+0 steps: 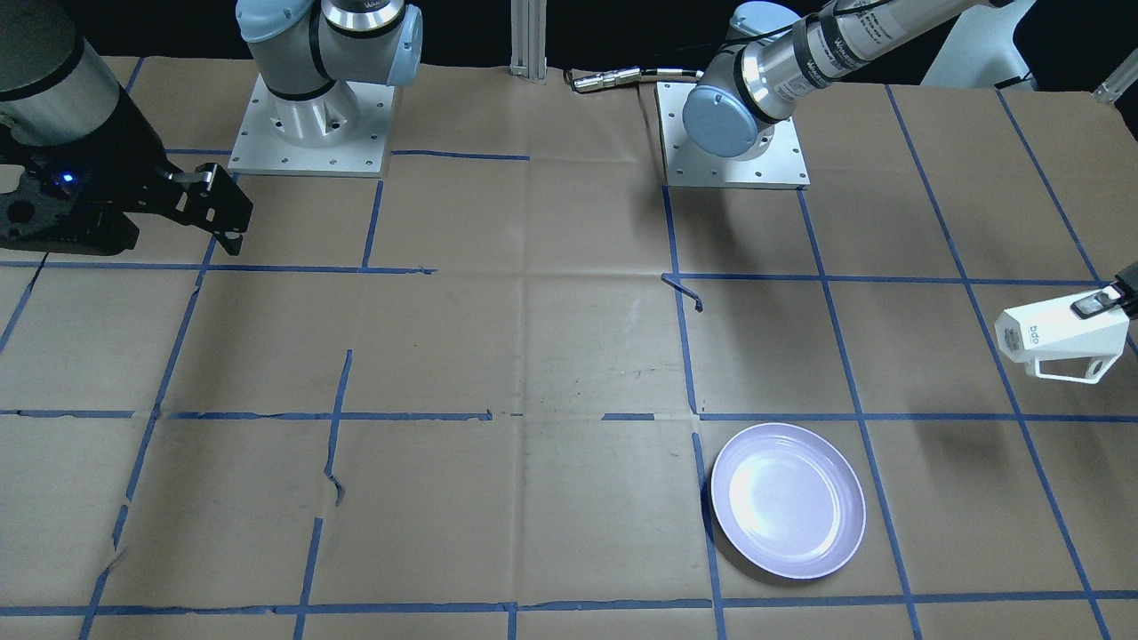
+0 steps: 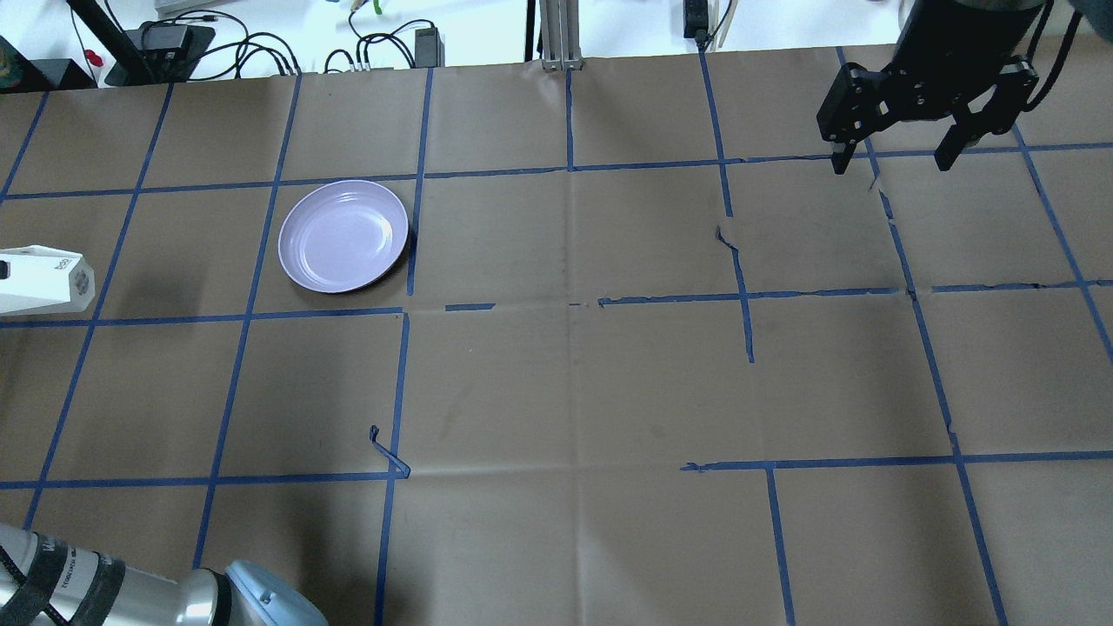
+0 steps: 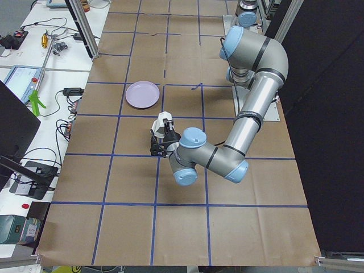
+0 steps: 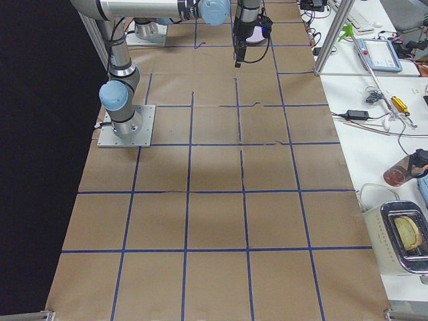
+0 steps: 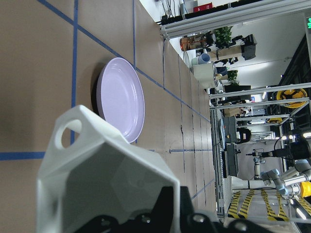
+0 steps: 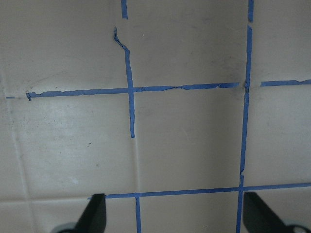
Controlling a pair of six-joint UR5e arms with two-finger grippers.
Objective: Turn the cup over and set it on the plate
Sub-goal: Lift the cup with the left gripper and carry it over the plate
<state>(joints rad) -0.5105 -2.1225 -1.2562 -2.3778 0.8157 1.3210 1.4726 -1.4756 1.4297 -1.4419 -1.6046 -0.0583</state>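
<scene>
Holds the white faceted cup (image 1: 1058, 331) sideways in the air by the left gripper (image 1: 1111, 302), clamped at its rim end, with the lavender plate (image 2: 343, 236) at 3 o'clock overhead, well apart, and, far beyond, the right gripper (image 2: 891, 161) spread and empty. Risks a slip mid-turn from so small a pinch, or a tip-over if landed on the plate's raised rim.

Brown paper-covered table (image 2: 556, 391), blue tape grid (image 2: 749, 330); cluttered white workbench (image 4: 361, 100) alongside
</scene>
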